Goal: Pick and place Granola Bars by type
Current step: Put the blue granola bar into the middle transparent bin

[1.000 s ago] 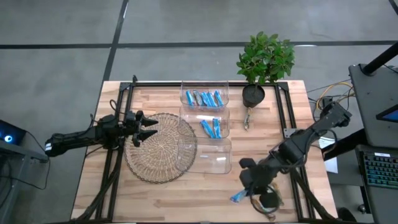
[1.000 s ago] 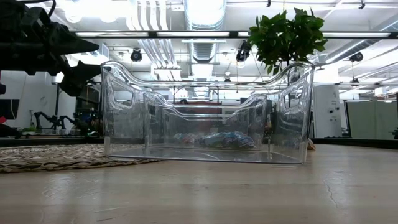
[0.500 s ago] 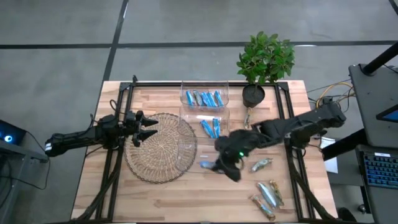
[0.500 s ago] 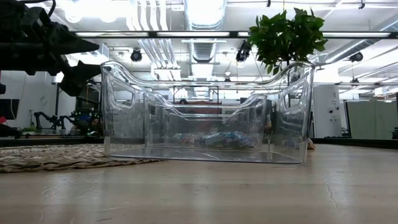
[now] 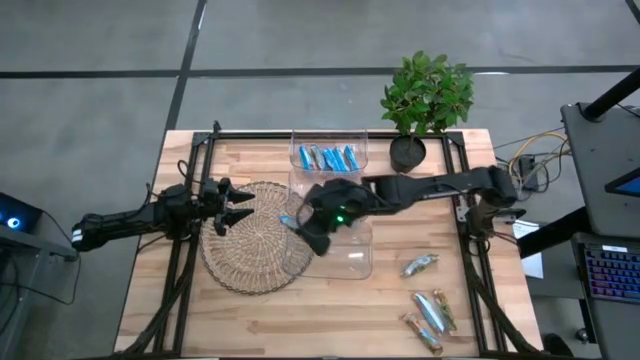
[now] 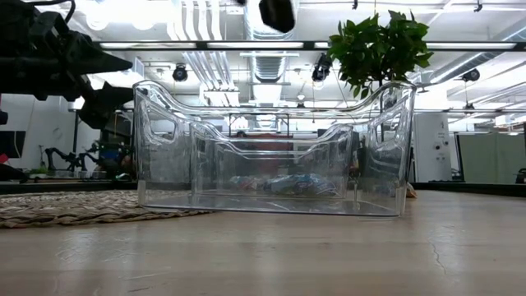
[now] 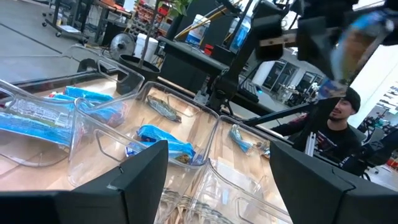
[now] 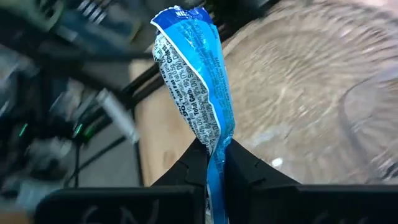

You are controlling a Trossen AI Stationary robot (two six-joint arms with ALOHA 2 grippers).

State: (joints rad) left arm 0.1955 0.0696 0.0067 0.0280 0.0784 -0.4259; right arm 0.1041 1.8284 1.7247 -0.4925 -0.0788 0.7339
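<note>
A bright blue bar (image 8: 196,81) hangs pinched by one end between the closed fingers of the right gripper (image 8: 210,163). Its glossy wrapper carries white print and has a crimped, slightly twisted end. In the high view the bar (image 5: 289,220) is held in the air at the seam between the round woven mat (image 5: 252,238) and the row of clear bins, beside the middle bin (image 5: 357,180), with the right arm stretched across from the table's right side.

The sorting looks partly done. The far bin (image 5: 329,136) holds a row of bars, mostly blue with a duller one among them. The middle bin holds a couple of blue ones (image 5: 340,206). The near bin (image 5: 352,262) appears empty. Still loose on the table (image 5: 250,315) are a silvery-green bar (image 5: 419,265) and a small cluster of tan and silvery bars (image 5: 428,318) near the front right corner. So the blue type seems nearly gathered, while the other kinds are mostly yet to be moved. The held bar probably belongs with the blue ones in a bin.

The left gripper (image 5: 232,204) waits over the mat's left edge, its fingers spread apart and holding nothing.
</note>
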